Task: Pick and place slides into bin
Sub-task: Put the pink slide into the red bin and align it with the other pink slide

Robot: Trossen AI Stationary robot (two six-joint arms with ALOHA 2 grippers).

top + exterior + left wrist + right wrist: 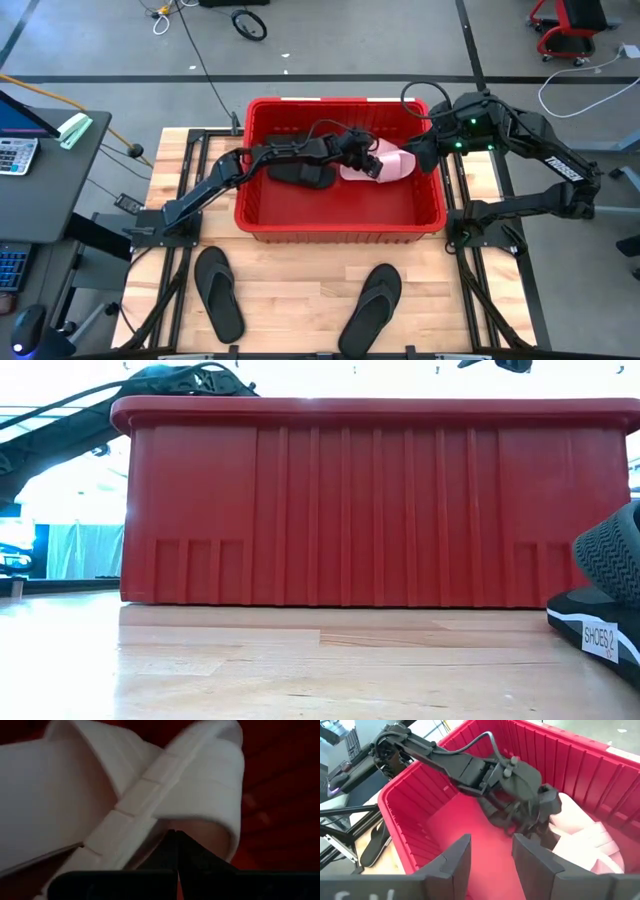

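Observation:
The red bin stands at the table's middle. Inside it lie black slides and pale pink slides, also seen in the right wrist view. My left gripper reaches down into the bin, its fingers shut, with its tips right at a pink slide's wide strap. My right gripper is open and empty, and hovers over the bin's right side. Two black flip-flops lie flat on the table near the front edge. My left gripper's shut fingertips come slanting down from the bin's left side and stand against the lower edge of the pink slide's strap. I cannot tell whether they pinch it or only touch it. The slide rests in the bin.
The bin's tall walls surround both grippers' work space. One flip-flop shows close in the low view. A desk with a calculator stands off the table's left. Cables lie on the floor behind.

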